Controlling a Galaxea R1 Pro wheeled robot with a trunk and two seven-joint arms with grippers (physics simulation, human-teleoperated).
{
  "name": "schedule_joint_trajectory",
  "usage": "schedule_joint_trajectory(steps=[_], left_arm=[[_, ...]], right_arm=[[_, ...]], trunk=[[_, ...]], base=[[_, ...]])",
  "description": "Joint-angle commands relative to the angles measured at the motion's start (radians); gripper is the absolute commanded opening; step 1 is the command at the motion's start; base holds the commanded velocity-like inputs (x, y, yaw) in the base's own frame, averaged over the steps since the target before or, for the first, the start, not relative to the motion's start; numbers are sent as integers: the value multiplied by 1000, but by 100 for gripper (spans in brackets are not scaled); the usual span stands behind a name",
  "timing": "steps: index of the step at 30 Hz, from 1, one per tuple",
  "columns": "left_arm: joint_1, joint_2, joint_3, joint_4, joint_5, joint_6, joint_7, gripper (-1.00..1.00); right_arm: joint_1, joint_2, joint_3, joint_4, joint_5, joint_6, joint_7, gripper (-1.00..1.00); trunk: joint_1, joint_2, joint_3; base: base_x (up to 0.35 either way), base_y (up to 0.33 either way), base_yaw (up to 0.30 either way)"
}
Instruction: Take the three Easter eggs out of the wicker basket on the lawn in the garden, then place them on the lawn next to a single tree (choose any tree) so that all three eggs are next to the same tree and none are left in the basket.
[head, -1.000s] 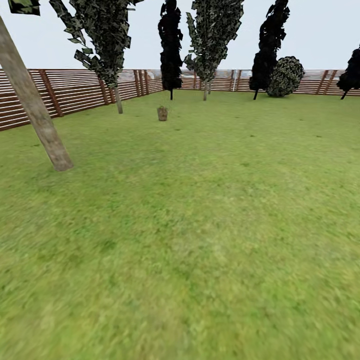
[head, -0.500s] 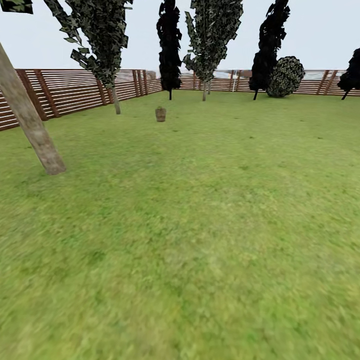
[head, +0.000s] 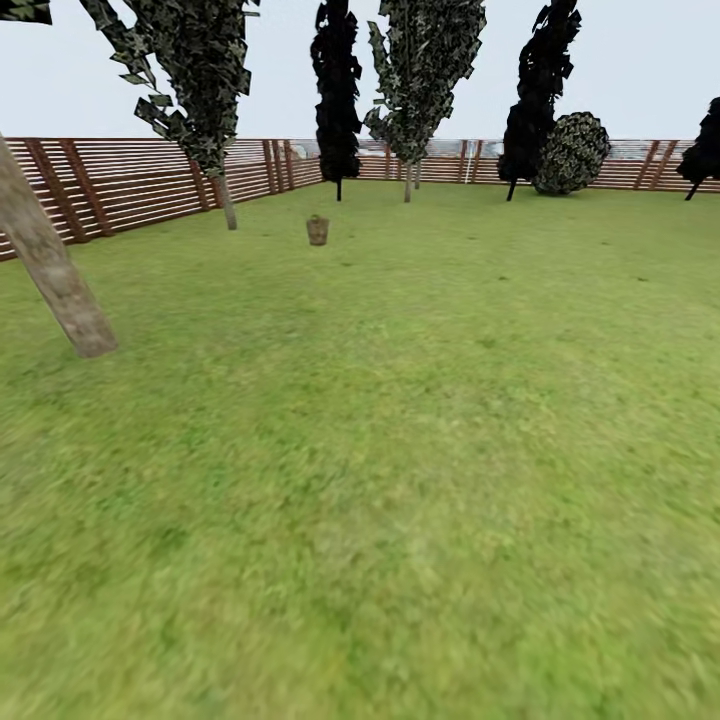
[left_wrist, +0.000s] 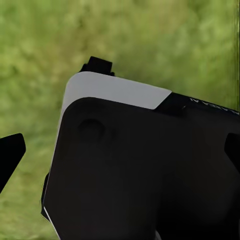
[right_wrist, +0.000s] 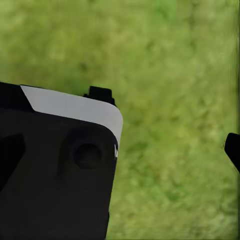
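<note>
The wicker basket (head: 318, 230) stands far off on the lawn (head: 400, 450), a small brown-grey bucket shape with a slightly wider rim, upright on the grass a little left of the middle of the head view; it is too small and distant to show any weave or what lies inside it. Behind it and to its left rises a tree (head: 205, 90) with a thin pale trunk and dark speckled foliage high up, and another of the same kind (head: 425, 70) stands farther right near the brown slatted fence (head: 130, 180) that rings the grass. A thick pale trunk (head: 50, 270) leans at the left edge, well apart from the basket. Black cypress-like trees (head: 338, 90) line the back. In the left wrist view the left gripper's (left_wrist: 120, 155) black fingertips show at either edge of the picture, spread wide, with a black and white part of the robot's body (left_wrist: 145, 170) between them and blurred grass beyond. In the right wrist view the right gripper's (right_wrist: 120, 150) tips likewise sit at opposite edges, spread wide and holding nothing, above the grass.
</note>
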Motion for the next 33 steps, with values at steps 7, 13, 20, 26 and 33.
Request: schedule_joint_trajectory(steps=[7,13,20,26,33], left_arm=[[-1,2,3,0,3,2,0,100],[-1,2,3,0,3,2,0,100],[-1,2,1,0,2,1,0,100],[-1,1,1,0,2,1,0,100],[-1,1,1,0,3,1,0,100]], right_arm=[[-1,2,4,2,4,-2,-6,100],[-1,1,3,2,3,-2,-6,100],[-1,1,3,2,3,-2,-6,100],[-1,1,3,2,4,-2,-6,100],[-1,1,3,2,3,-2,-6,100]], trunk=[[1,0,-1],[1,0,-1],[1,0,-1],[1,0,-1],[1,0,-1]], base=[[318,-139,0],[318,-128,0],[318,-127,0],[318,-128,0],[320,-118,0]])
